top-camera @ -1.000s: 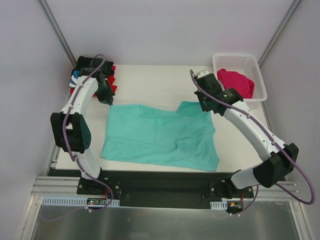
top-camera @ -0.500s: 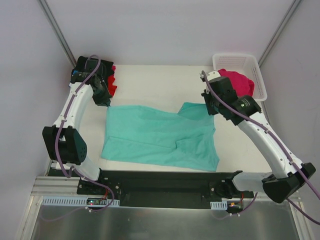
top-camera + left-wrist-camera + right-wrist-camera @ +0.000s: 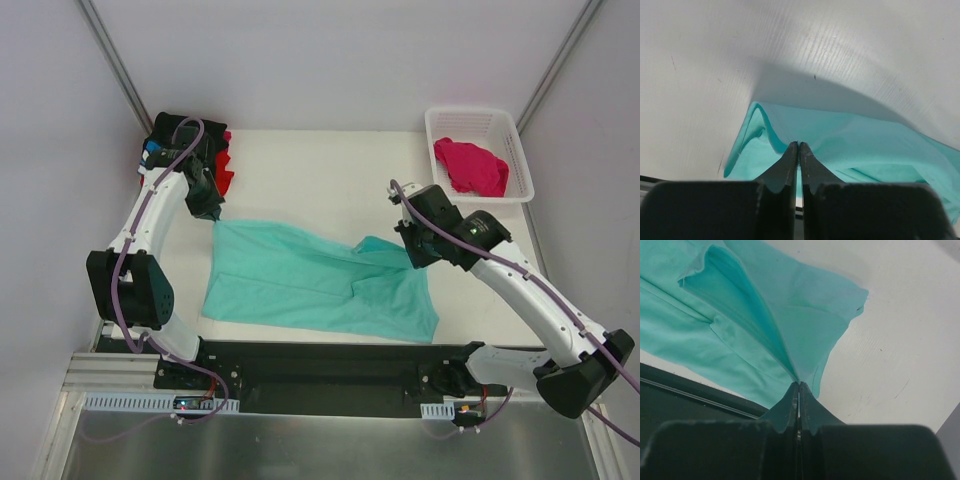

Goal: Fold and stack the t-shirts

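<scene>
The left gripper (image 3: 798, 145) and right gripper (image 3: 798, 385) pinch the teal shirt (image 3: 300, 285), seemingly mid-fold; a pile (image 3: 160, 128) sits at eleven o'clock, the pink shirt (image 3: 472, 165) at one

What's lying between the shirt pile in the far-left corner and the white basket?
Nothing. In the top view that stretch of white table is bare from the pile to the basket; the teal shirt lies closer to the near edge.

Bright, even overhead light washes the white bench (image 3: 300, 170), leaving only faint, soft-edged shadows. In the left wrist view a broad grey shadow spreads on the bench behind the raised mint-teal t-shirt (image 3: 865, 145); the near foreground looks slightly soft
</scene>
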Controlling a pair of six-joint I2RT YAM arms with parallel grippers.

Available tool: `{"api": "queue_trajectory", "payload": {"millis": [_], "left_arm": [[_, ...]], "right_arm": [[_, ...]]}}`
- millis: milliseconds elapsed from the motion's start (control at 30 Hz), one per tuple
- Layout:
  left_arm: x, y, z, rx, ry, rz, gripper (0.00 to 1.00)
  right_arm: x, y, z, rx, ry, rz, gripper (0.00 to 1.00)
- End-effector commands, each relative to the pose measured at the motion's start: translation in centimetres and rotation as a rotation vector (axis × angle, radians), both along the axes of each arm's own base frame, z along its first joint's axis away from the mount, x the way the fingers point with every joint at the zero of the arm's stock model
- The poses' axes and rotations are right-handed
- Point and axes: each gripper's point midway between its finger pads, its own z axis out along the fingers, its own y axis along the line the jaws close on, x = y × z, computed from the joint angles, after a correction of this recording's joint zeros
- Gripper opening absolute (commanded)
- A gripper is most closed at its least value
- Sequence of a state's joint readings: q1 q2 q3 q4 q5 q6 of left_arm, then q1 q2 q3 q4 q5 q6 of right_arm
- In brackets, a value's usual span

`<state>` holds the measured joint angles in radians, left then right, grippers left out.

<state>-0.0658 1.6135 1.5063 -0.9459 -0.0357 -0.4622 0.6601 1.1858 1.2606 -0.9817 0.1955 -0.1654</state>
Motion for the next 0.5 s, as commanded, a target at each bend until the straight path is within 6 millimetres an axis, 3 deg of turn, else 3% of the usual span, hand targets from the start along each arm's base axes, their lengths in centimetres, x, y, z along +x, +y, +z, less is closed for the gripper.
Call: {"api": "queue_trajectory", "payload": {"millis": [0,200,467], "left_arm": [[0.0,0.3,0.9,0.023,-0.031,-0.005,0.00],[-0.3,0.5,1.0,0.033,-0.033,-0.011,0.00],[-0.9,0.6,-0.1,0.039,-0.013,-0.007,0.00]], "right_arm": [[-0.2,-0.9,0.8,-0.005,-0.030,-0.027,0.01],[0.0,-0.3,0.6,0.000,-0.016,-0.015,0.01],[-1.0,-1.5,-0.5,-0.036,0.015,-0.034,0.01]]}}
